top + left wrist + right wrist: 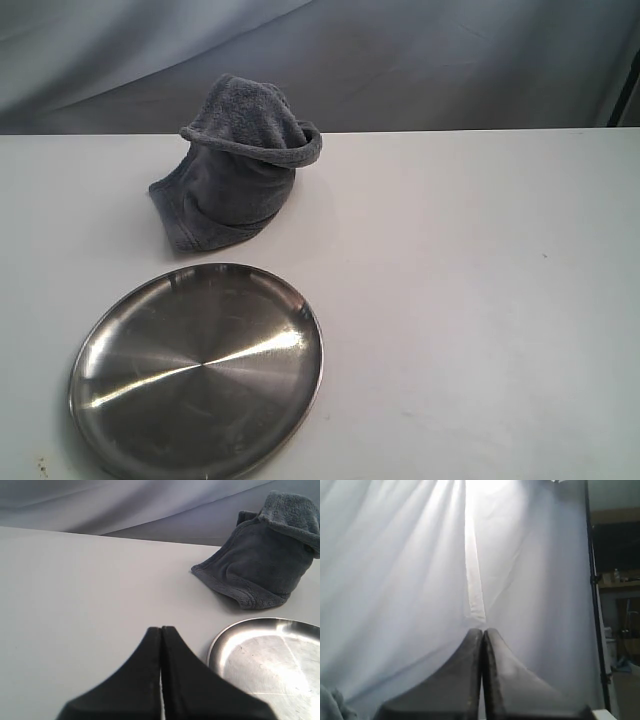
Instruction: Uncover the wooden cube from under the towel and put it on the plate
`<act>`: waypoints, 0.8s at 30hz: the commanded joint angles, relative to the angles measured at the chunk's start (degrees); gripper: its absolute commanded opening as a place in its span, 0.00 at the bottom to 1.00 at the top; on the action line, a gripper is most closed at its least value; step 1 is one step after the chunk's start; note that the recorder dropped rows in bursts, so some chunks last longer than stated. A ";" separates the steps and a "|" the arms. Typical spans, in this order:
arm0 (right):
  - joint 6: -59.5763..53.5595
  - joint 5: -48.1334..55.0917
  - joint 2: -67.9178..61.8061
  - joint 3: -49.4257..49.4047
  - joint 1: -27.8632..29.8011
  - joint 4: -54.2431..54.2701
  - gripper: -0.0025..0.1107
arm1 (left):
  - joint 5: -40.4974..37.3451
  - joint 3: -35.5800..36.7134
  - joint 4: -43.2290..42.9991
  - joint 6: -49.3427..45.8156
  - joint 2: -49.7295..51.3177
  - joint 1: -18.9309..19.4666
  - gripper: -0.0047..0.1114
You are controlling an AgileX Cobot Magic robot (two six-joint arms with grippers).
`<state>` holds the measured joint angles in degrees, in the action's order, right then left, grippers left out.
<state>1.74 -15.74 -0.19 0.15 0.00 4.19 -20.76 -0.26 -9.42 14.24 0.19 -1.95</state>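
The white surface [480, 300] is bare on my right half; all task items sit on the left half.

The plate [197, 372] lies flat at the near left, nothing on it. It is apart from the towel [240, 165], which stands heaped into a tall mound just behind it, close to the far edge of the surface.

The cube is not visible in any view. From the mound's height and firm shape, I judge it sits under the towel.

Left tool [161, 629]: fingers pressed together, holding nothing, hovering low over the surface beside the plate and aimed toward the towel. Right tool [483, 630]: fingers pressed together, holding nothing, pointed at the backdrop curtain [395, 580], away from the work. Neither shows in the exterior view.

Risks noted:
- A deep pinch could catch cloth and cube together, lifting both.
- Pulling the cloth rearward could roll the cube off the far edge.
- Pulling it forward could drop the towel onto the plate.
- The steel looks slick; a cube released tilted may skid toward the rim.
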 commanded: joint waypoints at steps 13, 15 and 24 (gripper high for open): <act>5.34 -3.93 0.19 2.17 0.00 2.90 0.02 | 0.38 0.26 0.28 0.21 -0.19 -0.33 0.04; 4.91 3.49 0.19 5.13 0.00 1.92 0.02 | 0.38 0.26 0.28 0.21 -0.19 -0.33 0.04; 1.43 31.09 -10.31 17.66 -0.04 -5.95 0.02 | 0.38 0.26 0.28 0.21 -0.19 -0.33 0.04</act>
<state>4.43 8.50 -7.15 15.30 0.00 -0.96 -20.76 -0.26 -9.42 14.24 0.19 -1.95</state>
